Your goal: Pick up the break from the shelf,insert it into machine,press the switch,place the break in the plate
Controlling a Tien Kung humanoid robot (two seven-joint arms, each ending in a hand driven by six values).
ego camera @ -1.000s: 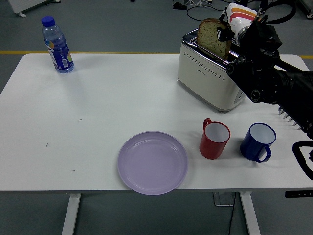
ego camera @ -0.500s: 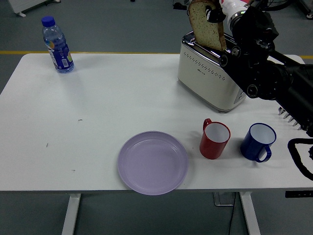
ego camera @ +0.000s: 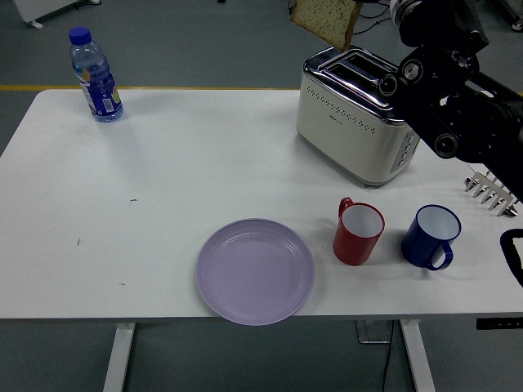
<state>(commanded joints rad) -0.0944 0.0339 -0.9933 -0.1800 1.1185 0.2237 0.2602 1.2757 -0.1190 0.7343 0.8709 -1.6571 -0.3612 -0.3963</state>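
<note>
A brown slice of bread [ego camera: 327,20] hangs in the air above the white toaster [ego camera: 355,114], clear of its slots and partly cut off by the picture's top edge. My right hand [ego camera: 411,11] is at the top edge just right of the slice, mostly out of frame, and holds it. The black right arm [ego camera: 458,106] reaches up over the toaster's right end. The empty lilac plate [ego camera: 255,271] lies near the table's front edge, left of the mugs. The left arm is out of view.
A red mug [ego camera: 358,233] and a blue mug [ego camera: 431,237] stand in front of the toaster, right of the plate. A water bottle [ego camera: 96,75] stands at the far left corner. A metal rack [ego camera: 490,192] shows at the right edge.
My right hand has lifted the bread slice up out of the toaster slot and carried it higher and a little left, now at the picture's top edge.
</note>
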